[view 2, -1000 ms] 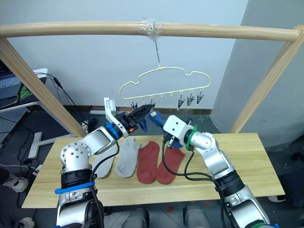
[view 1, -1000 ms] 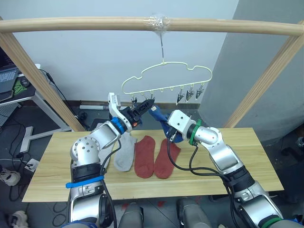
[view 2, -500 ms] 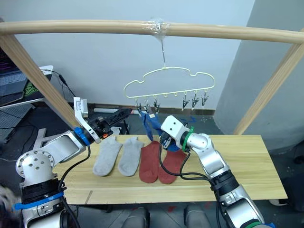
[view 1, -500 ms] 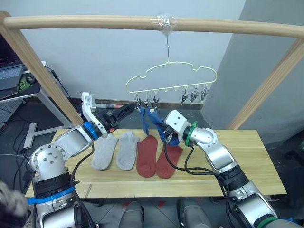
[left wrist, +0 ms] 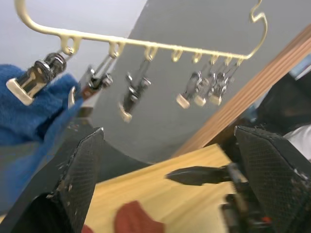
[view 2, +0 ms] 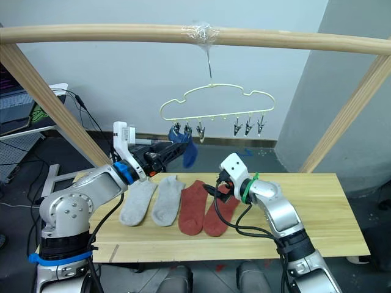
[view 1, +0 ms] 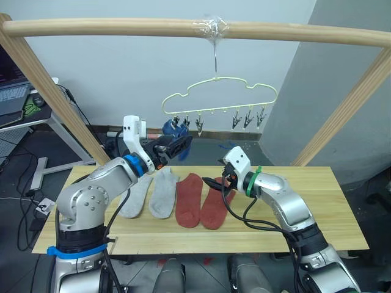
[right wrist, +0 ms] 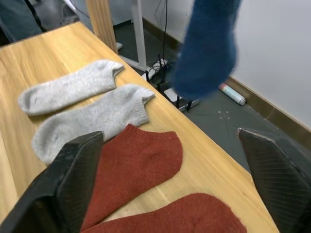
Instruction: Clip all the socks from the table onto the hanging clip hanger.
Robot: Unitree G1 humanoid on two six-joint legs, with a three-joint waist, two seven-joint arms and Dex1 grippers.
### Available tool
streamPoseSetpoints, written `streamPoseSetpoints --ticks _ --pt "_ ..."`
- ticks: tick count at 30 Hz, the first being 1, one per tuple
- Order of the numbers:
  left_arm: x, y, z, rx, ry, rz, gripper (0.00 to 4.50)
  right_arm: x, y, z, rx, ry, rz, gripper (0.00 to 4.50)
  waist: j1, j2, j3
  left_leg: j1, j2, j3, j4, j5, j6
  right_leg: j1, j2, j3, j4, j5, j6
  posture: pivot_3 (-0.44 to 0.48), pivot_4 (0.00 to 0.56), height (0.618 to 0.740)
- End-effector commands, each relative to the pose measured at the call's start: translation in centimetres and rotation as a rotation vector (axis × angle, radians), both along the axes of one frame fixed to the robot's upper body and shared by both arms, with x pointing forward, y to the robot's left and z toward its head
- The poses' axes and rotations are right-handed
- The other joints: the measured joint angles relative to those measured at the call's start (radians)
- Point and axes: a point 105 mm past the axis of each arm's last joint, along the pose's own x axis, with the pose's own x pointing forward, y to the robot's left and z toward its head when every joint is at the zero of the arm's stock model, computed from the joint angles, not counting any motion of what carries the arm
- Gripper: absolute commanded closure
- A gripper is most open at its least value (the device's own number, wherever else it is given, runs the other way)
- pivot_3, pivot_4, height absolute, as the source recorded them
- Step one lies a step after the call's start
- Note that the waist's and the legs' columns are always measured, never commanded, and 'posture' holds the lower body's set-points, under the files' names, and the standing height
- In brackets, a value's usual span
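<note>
The right fingers (view 1: 215, 182), spread and empty, hovered well above the nearer red sock (view 1: 215, 204), which lay lengthwise on the bench (view 1: 342, 213); the left fingers (view 1: 181, 144), also spread and empty, sat near the hanger (view 1: 217, 97).

frame: chunky wooden pole frame (view 1: 122, 27), top bar with slanted side poles, clear tape wrapped at the middle
walls: plain white wall (view 1: 122, 73) at the back, grey wall (view 1: 330, 67) on the right
floor: dark grey floor (view 2: 73, 165), cables (view 2: 79, 113) trailing over it
side desk: white desk (view 1: 43, 125) far left, laptop (view 1: 12, 97) on top
</note>
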Motion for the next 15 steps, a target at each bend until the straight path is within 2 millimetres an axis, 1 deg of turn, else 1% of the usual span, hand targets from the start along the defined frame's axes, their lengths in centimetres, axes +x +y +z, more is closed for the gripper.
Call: streamPoseSetpoints --ticks 1,4,6,8,10,11,12,15 --pt "-0.3 -1.0 0.8 0.066 -0.12 -0.011 0.0 -0.7 -0.6 2.5 0.055 -0.059 0.014 0.09 0.0 0.0 0.0 0.0 0.0 0.0 0.0 0.0 0.0 0.0 0.0 0.0 0.0 0.0 0.0 0.062 0.161 0.74" --pt "-0.1 -2.6 -0.1 0.131 -0.204 0.006 0.0 -1.7 -2.1 4.0 0.073 -0.103 0.028 0.09 0.0 0.0 0.0 0.0 0.0 0.0 0.0 0.0 0.0 0.0 0.0 0.0 0.0 0.0 0.0 0.04 0.158 0.74" --pt "-0.2 -4.1 -0.6 0.164 -0.253 -0.003 0.4 -2.0 -3.1 5.3 0.107 -0.133 0.024 0.0 0.001 0.0 0.0 0.0 0.0 0.001 0.0 0.0 0.0 0.0 0.0 0.0 -0.001 0.0 0.0 0.04 0.158 0.74" --pt "0.1 -4.7 -0.9 0.173 -0.277 0.019 0.87 -2.1 -3.6 6.0 0.114 -0.154 0.02 0.0 -0.001 0.0 0.0 0.0 0.0 0.001 0.001 0.0 0.0 0.0 0.0 0.001 -0.001 0.0 0.0 0.022 0.154 0.74" --pt "0.9 -4.9 -1.0 0.166 -0.289 0.062 1.58 -2.1 -3.9 6.2 0.089 -0.172 0.015 0.0 -0.002 0.0 0.0 0.0 0.0 0.001 0.001 0.0 0.0 0.0 0.0 0.001 0.0 0.0 0.0 0.005 0.152 0.74" --pt "1.1 -5.1 -1.2 0.183 -0.304 0.072 1.75 -2.1 -4.0 6.3 0.076 -0.179 0.012 0.0 -0.003 0.0 0.0 0.0 0.0 0.001 0.001 0.0 0.0 0.0 0.0 0.001 0.0 0.0 0.0 0.005 0.152 0.74" --pt "1.4 -5.4 -1.4 0.192 -0.31 0.076 2.1 -2.1 -4.2 6.3 0.062 -0.187 0.008 0.0 -0.005 0.0 0.0 0.0 0.0 0.001 0.001 0.0 0.0 0.0 0.0 0.001 0.0 0.0 0.0 -0.002 0.151 0.74" --pt "2.3 -5.8 -2.1 0.231 -0.342 0.114 2.1 -1.8 -4.5 6.7 0.068 -0.202 -0.018 0.0 -0.008 0.0 0.0 0.001 0.0 0.002 0.001 0.0 0.0 0.0 0.0 0.001 0.0 0.0 0.0 -0.014 0.147 0.74"
